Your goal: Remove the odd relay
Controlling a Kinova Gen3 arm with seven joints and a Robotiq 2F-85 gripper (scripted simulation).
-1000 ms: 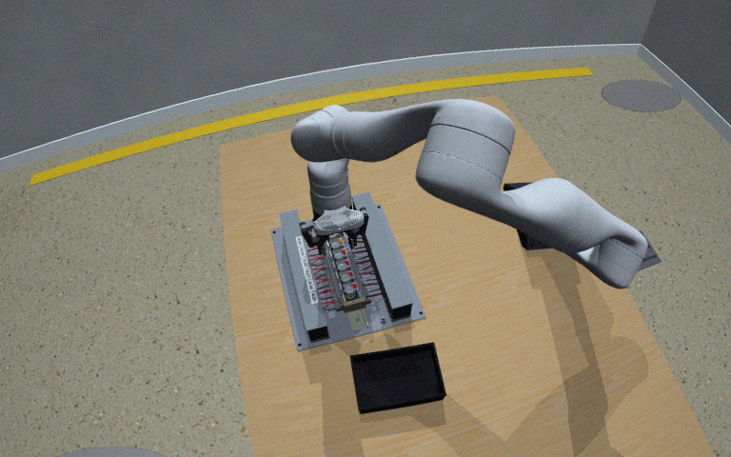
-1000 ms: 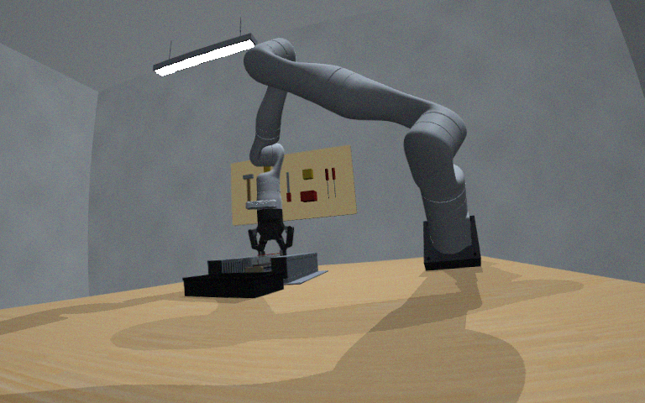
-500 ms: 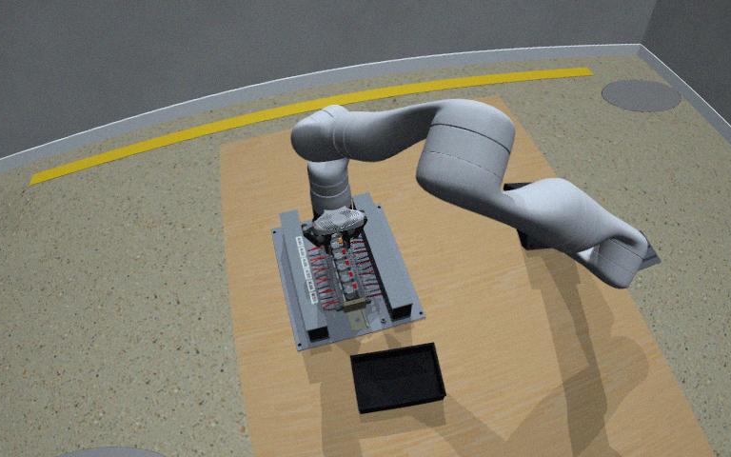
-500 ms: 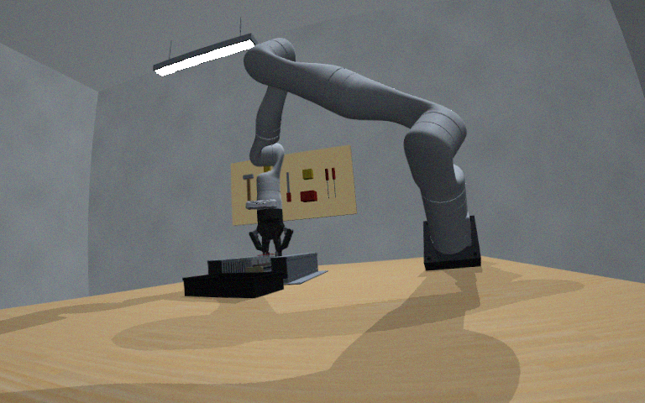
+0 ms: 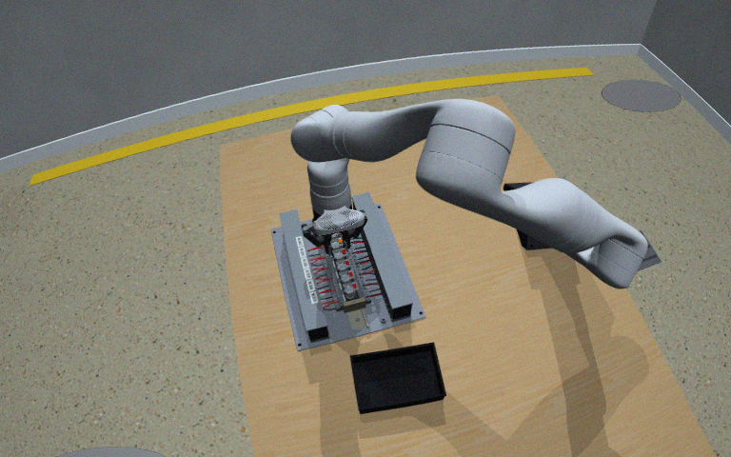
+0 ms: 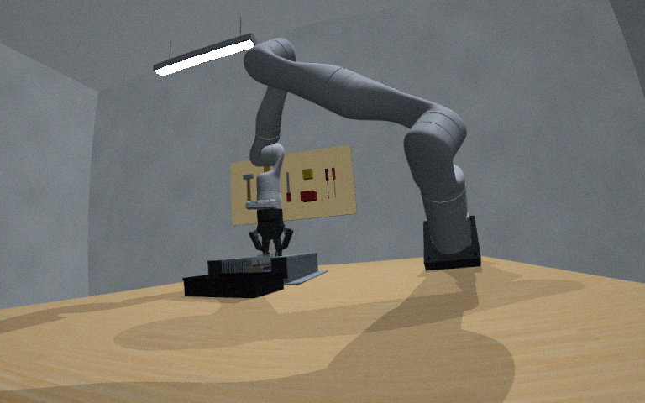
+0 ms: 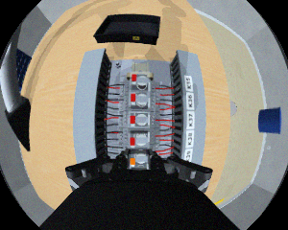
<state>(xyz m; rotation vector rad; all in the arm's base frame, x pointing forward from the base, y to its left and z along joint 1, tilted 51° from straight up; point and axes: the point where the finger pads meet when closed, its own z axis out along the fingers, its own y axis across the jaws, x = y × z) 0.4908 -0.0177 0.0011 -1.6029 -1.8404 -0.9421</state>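
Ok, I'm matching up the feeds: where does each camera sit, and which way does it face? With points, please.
Top: high over the table, angled down at the relay panel (image 5: 398, 266) and black parts tray (image 5: 398, 377) (image 6: 233, 285) (image 7: 127, 35); arm and gripper (image 5: 336, 240) (image 6: 272, 253) (image 7: 138, 153) show.
Exterior: low at table level, facing the tool board (image 6: 341, 199); whole arm shows.
Wrist: on the arm, looking past the fingers along the relays.
All share the tray.
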